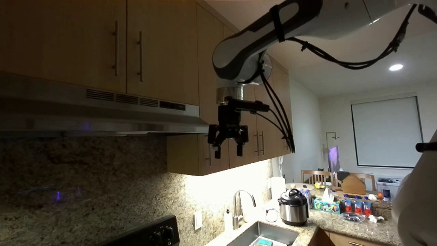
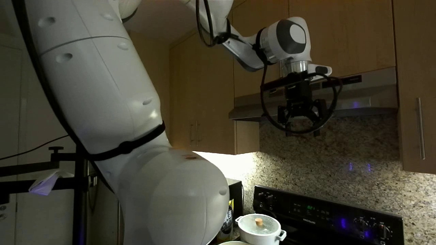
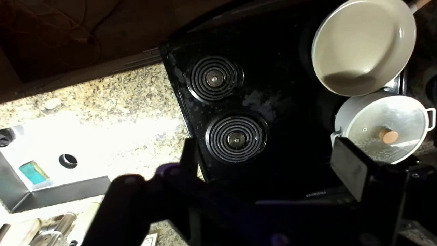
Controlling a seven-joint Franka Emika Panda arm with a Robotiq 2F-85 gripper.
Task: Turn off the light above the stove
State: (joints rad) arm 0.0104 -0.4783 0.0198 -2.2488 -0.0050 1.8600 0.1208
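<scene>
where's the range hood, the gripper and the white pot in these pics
Range hood (image 1: 102, 115), in an exterior view: on its metal front.
Gripper (image 1: 228, 152), in an exterior view: midway between its fingertips.
White pot (image 3: 377, 119), in the wrist view: on its see-through lid.

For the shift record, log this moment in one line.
black two-fingered hand: open, empty | silver metal range hood: above black coil stove | speckled brown stone backsplash: dim below hood

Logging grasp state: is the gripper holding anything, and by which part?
Nothing is held. The gripper is open, its fingers apart; the wrist view shows the stove through the gap between them.
</scene>
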